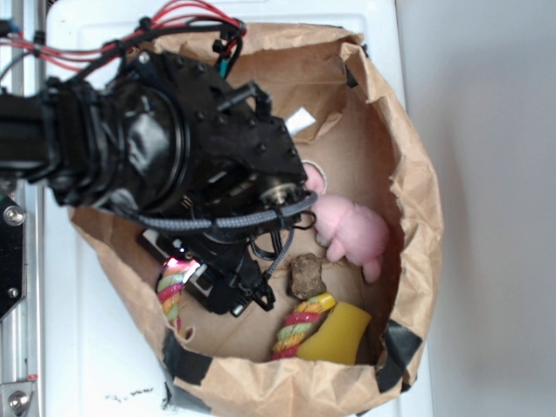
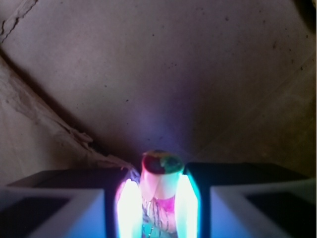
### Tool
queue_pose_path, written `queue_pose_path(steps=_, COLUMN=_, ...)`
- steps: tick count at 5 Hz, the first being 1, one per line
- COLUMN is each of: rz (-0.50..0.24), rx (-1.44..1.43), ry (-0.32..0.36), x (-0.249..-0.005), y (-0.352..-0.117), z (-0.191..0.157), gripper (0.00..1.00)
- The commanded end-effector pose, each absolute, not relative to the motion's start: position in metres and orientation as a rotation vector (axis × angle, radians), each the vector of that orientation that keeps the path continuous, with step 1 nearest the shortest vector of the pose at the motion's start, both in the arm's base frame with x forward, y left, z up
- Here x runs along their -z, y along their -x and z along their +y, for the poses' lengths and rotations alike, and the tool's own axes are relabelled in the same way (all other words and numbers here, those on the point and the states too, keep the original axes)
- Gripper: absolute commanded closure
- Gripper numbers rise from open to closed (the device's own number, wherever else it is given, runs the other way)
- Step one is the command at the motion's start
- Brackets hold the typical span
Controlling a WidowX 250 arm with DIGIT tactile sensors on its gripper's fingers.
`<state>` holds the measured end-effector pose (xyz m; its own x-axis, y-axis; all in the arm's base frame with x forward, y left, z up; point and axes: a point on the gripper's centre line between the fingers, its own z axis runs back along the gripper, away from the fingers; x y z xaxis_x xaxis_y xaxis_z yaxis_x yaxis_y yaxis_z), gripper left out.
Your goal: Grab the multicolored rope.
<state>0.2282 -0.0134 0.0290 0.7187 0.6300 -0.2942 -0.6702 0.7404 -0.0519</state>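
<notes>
The gripper (image 2: 158, 198) pinches the multicolored rope (image 2: 159, 173) between its jaws inside the paper bag (image 1: 408, 200). The rope's other end rests against a yellow block (image 1: 340, 334), near a pink plush (image 1: 352, 228).

The black, boxy plastic robot arm (image 1: 174, 148) is glossy in places, its housings dotted with small dark screw heads and its round joint sections ringed by ridges. Thin red wires (image 1: 130, 39) loop over its top beside a short teal lead. A black-and-white braided cable sleeve (image 1: 230, 221) curves under the wrist, where a round metal hub shows. In the wrist view the pincer (image 2: 158, 203) shows 2 broad dark blocks with pale faces, glowing white, pink and cyan along their inner edges.
</notes>
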Motion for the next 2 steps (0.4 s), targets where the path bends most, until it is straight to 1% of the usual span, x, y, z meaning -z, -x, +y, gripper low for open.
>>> queue_pose_path(steps=1, rz=0.198, rx=-0.717, ry=0.176, x=-0.0508, y=-0.2401, z=-0.0156, gripper=1.00)
queue_pose_path(steps=2, rz=0.189, rx=-0.723, ry=0.190, x=-0.0562, y=-0.2395, z=-0.0110, gripper=1.00)
